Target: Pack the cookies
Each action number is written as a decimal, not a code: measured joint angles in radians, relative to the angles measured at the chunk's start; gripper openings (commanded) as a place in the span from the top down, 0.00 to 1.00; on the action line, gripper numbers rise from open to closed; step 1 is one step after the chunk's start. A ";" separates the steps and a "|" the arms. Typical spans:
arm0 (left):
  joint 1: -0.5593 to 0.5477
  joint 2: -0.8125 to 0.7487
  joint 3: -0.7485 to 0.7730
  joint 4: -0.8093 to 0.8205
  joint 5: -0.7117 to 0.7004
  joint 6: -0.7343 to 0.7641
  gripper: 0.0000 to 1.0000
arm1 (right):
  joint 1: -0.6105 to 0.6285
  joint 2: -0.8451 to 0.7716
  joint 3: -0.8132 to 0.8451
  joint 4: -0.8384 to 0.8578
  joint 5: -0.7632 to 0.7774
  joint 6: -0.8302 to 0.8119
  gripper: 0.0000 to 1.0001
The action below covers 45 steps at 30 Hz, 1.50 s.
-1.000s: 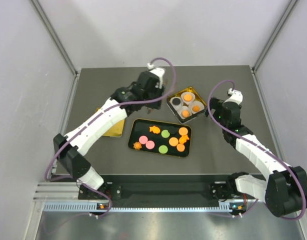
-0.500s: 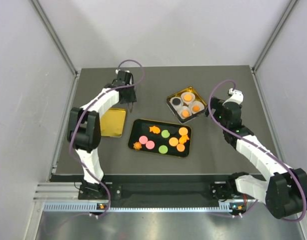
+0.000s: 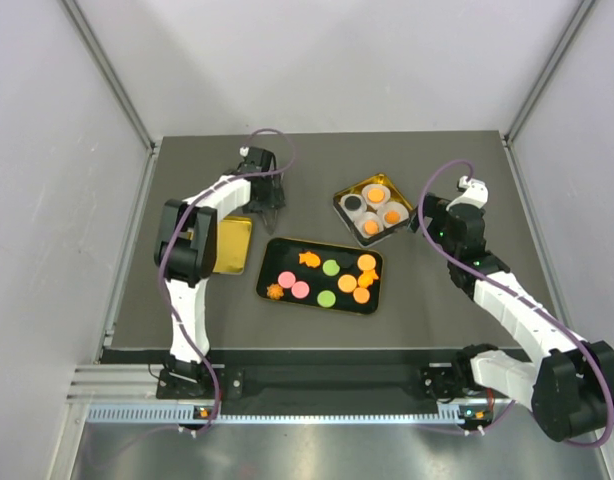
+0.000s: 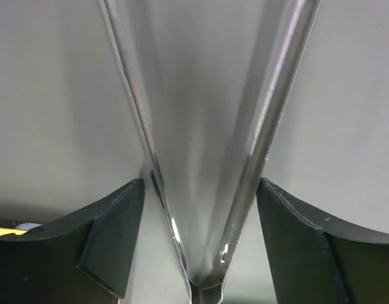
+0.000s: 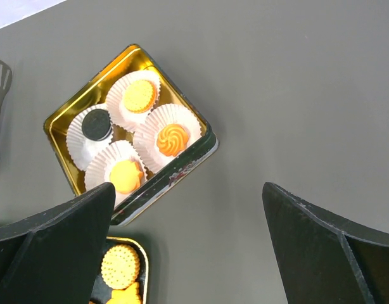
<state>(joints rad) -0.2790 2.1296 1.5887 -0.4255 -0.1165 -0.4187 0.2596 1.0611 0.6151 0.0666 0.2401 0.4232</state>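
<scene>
- Cookies (image 3: 330, 267): about ten flat pieces in orange, pink and green lie loose on a black, gold-rimmed tray (image 3: 287, 256) in the middle of the dark worktop (image 3: 447, 160). Most are round, and a couple of the orange ones are star- or flower-shaped.
- Three more orange cookies sit in the square gold tin (image 5: 58, 149), one in each white paper cup (image 5: 189, 126). One of these has a swirl top. The fourth cup holds a dark round piece.
- The tin is just beyond the tray's right end, turned corner-on to it. Can't tell whether the two touch.
- A gold lid (image 3: 232, 250) lies flat on the worktop left of the tray and apart from it. The left arm crosses over its left edge.
- Left fingers (image 4: 112, 240): spread, metal tongs between them. The wrist view shows the tongs over the grey worktop. From the top view they are beyond the lid's far right corner, well apart from the cookies.
- Right fingers (image 5: 55, 247): spread wide and empty, above bare worktop just right of the tin, touching nothing.
</scene>
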 measured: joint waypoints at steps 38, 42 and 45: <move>0.362 -0.502 -0.506 -0.094 -0.307 -0.180 0.40 | 0.000 -0.023 0.000 -0.001 -0.067 0.007 0.00; 0.404 -0.421 -0.506 -0.056 -0.280 -0.147 0.41 | 0.000 -0.036 0.000 -0.001 -0.067 0.007 0.00; 0.422 -0.388 -0.506 -0.028 -0.259 -0.123 0.41 | 0.000 -0.036 0.000 -0.001 -0.067 0.007 0.00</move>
<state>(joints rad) 0.1432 1.7416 1.0824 -0.4534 -0.3752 -0.5415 0.2592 1.0248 0.6151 0.0654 0.1734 0.4305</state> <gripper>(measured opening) 0.596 0.996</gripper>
